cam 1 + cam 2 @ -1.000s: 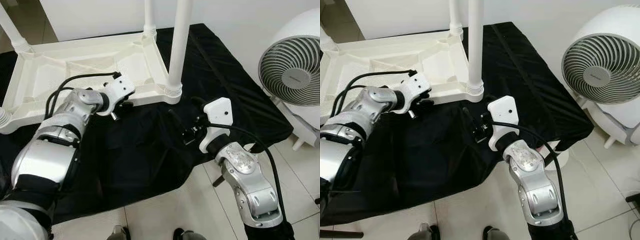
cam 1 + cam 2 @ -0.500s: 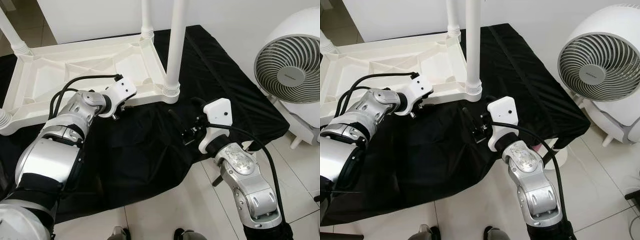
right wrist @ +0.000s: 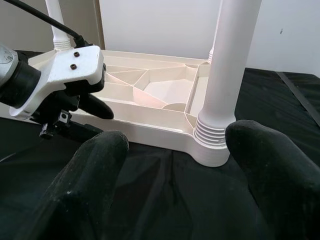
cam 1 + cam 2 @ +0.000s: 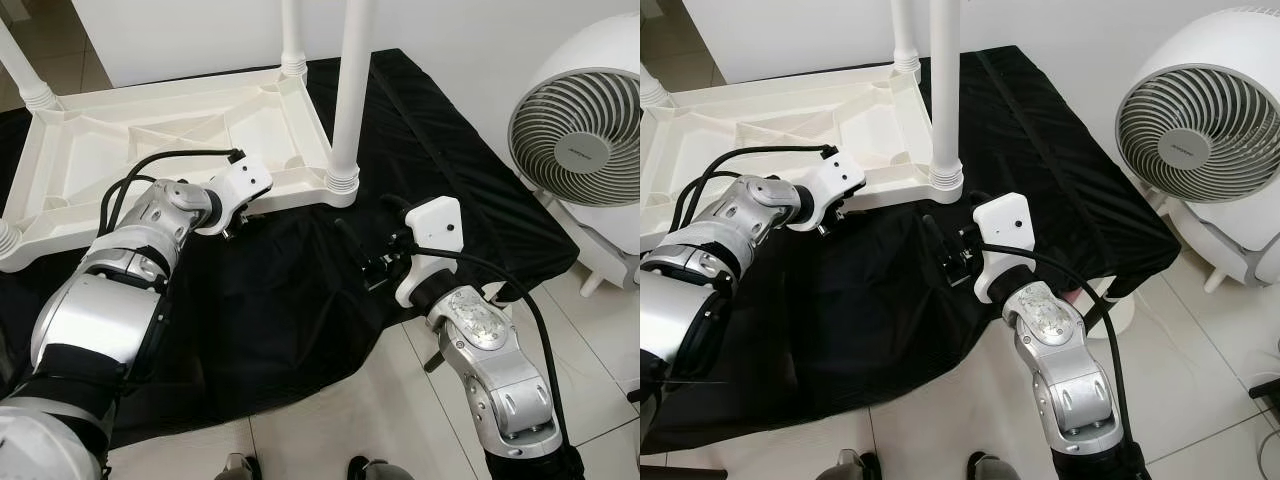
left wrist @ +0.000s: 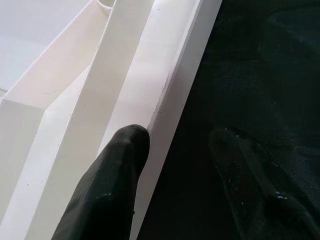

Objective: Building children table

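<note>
We're seeing almost no change over the last second: the camera is drifting a little, but both arms are staying put relative to the table (image 4: 170,125).

The table is lying upside down on the black cloth (image 4: 300,300) over the worktop, legs up. The near-right leg (image 4: 350,90) is standing seated in its corner socket, two more legs are up at the back corners and a fourth at the near-left corner, so assembly is looking close to done; whether each leg is fully home, we can't tell.

Left claw (image 5: 185,145) is still sitting at the table's near rim: fingers spread, one fingertip (image 5: 127,142) touching the white rim edge, the other (image 5: 235,150) over the cloth just outside it. It's straddling the rim, not clamping anything.

Right claw (image 3: 175,150) is still hovering over the cloth just short of the near-right leg, fingers wide apart, empty, pointing at the ribbed collar (image 3: 215,140) at the leg's base.

Our read: we're holding in a pause, left side steadying the rim, right lined up to take the leg. Probably a check or push on that leg is next.

Fan (image 4: 585,125) is standing on the floor off to the right, clear of us.
</note>
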You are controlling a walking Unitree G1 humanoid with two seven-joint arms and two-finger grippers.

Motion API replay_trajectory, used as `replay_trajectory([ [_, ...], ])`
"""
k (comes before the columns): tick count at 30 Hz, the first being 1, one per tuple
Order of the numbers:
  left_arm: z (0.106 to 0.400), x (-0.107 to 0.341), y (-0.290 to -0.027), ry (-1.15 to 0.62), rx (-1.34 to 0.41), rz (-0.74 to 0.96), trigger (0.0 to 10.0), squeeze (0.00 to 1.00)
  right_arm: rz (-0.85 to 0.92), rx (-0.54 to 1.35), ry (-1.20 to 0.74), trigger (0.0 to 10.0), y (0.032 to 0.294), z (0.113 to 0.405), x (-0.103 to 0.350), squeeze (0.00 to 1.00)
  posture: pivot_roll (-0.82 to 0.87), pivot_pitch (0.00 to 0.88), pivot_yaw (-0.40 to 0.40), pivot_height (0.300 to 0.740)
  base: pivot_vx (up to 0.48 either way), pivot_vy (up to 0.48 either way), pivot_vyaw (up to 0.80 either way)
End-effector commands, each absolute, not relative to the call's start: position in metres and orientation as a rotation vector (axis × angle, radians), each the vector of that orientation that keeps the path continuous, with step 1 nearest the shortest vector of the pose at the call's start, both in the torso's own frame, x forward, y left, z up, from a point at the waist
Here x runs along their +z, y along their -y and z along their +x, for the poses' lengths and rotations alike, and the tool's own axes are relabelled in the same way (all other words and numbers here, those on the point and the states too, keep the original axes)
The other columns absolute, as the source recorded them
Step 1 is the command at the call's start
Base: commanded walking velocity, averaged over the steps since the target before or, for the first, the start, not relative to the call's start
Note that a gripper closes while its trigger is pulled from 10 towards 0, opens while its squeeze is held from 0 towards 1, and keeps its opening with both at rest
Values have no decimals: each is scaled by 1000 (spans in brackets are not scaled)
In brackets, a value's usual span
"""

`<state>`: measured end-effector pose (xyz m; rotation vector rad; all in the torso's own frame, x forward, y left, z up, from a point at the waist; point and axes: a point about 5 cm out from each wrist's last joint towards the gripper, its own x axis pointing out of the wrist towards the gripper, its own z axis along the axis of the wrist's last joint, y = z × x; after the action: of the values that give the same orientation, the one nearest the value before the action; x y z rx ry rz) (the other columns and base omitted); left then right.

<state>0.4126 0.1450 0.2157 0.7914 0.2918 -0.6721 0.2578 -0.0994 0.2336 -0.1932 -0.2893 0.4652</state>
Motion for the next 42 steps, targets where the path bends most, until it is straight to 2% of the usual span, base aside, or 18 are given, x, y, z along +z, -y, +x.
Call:
replay_trajectory([
  [1,415,204,-157,-297,-495,804,10000,0,-191,477,292,10000,97,254,234,0,-163,196,66,740,0,0,0],
  [2,416,207,-158,-274,-466,794,10000,1000,-190,477,293,10000,96,254,235,0,-164,197,65,740,0,0,0],
  [8,416,207,-160,-275,-448,798,10000,1000,-189,468,293,10000,97,254,235,0,-168,201,69,740,0,0,0],
  [9,416,206,-160,-271,-430,810,10000,0,-187,467,293,10000,97,253,235,0,-170,203,70,740,0,0,0],
  [13,418,208,-163,-242,-362,816,10000,0,-187,464,292,10000,97,253,235,0,-177,211,72,740,0,0,0],
  [18,417,204,-162,-265,-381,778,10000,0,-189,460,289,10000,98,252,235,0,-185,218,73,740,0,0,0],
  [19,416,202,-160,-282,-409,749,3922,0,-190,457,287,10000,99,251,235,0,-187,219,74,740,0,0,0],
  [20,416,202,-160,-282,-409,749,3922,0,-190,457,287,10000,99,251,235,0,-187,219,74,740,0,0,0],
  [21,415,202,-159,-300,-453,722,0,0,-190,455,285,10000,99,251,235,0,-187,218,76,740,0,0,0],
  [28,412,204,-155,-323,-579,702,0,0,-190,452,284,10000,100,250,234,0,-186,215,78,740,0,0,0],
  [37,399,199,-163,-378,-886,755,0,0,-190,474,285,10000,97,252,233,0,-157,191,65,740,0,0,0],
  [41,396,197,-162,-373,-942,756,0,0,-190,475,285,10000,96,252,233,0,-157,187,67,740,0,0,0],
  [42,393,198,-159,-352,-999,741,1608,0,-190,476,285,10000,96,252,233,0,-157,183,69,740,0,0,0],
])
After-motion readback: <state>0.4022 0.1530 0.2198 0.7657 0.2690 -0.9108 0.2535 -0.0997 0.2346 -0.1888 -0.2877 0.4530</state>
